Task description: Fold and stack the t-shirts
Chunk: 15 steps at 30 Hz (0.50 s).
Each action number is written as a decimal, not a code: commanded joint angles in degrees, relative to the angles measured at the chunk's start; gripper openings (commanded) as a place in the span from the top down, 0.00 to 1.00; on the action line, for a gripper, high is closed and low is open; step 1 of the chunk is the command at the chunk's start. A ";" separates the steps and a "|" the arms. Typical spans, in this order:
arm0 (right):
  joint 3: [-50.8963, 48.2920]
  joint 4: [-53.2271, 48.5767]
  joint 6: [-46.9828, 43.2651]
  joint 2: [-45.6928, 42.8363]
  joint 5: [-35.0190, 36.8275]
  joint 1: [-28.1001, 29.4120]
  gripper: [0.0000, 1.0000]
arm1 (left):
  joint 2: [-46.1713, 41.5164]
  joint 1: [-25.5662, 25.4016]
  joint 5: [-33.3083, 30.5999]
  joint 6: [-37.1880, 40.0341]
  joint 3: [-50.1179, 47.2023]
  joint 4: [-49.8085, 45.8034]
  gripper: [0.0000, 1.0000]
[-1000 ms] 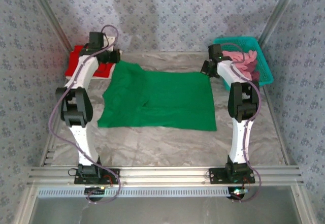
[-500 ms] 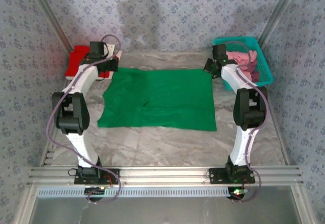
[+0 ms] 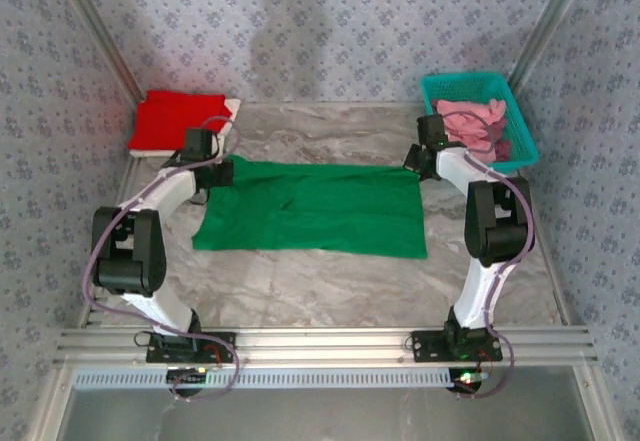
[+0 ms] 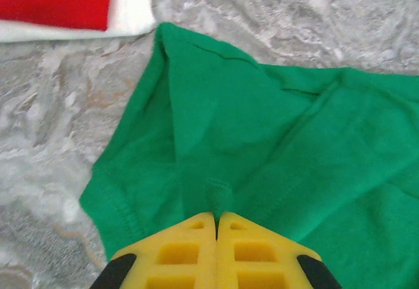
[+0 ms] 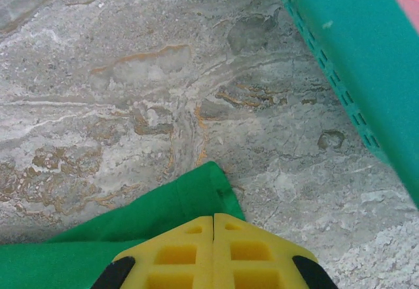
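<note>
- The marble table (image 3: 330, 281) is carrying everything you are working with, and the arms are reaching from its near edge towards the far side.
- One green t-shirt (image 3: 320, 211) is lying flat mid-table, its long axis running left to right across both arms.
- One teal mesh basket (image 3: 524, 143) is sitting at the far right corner, just beyond the right arm.
- One red t-shirt (image 3: 178, 121) is lying folded at the far left corner on one white t-shirt (image 4: 134, 7), just beyond the green one's left end.
- The pink t-shirts (image 3: 470, 119) are bunching in the basket; you cannot count them from here.
- Your left gripper (image 4: 217, 217) is sitting fully closed, pinching a nub of green cloth at the shirt's far left end.
- Your right gripper (image 5: 213, 218) is likewise closed, over the far right corner.
- Each arm is holding its own far corner, so the body of the shirt is lying nearer you than both tools; the fold looks set to come towards you, across the long axis.
</note>
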 commanded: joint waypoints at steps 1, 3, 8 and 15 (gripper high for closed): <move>0.64 -1.19 1.46 -3.90 1.59 -0.06 1.00 | -3.98 0.24 -4.09 -0.40 1.78 -1.44 1.00; 0.51 -1.93 1.88 -4.92 1.97 0.15 1.00 | -4.96 0.26 -4.82 -0.41 2.42 -2.25 1.00; -1.56 -3.20 2.70 -7.68 1.99 0.25 1.00 | -6.03 0.26 -5.57 -1.34 3.18 -5.11 1.00; -8.78 -2.73 4.45 -9.68 2.07 1.98 1.00 | -6.23 0.31 -8.36 -3.95 -2.91 -3.30 1.00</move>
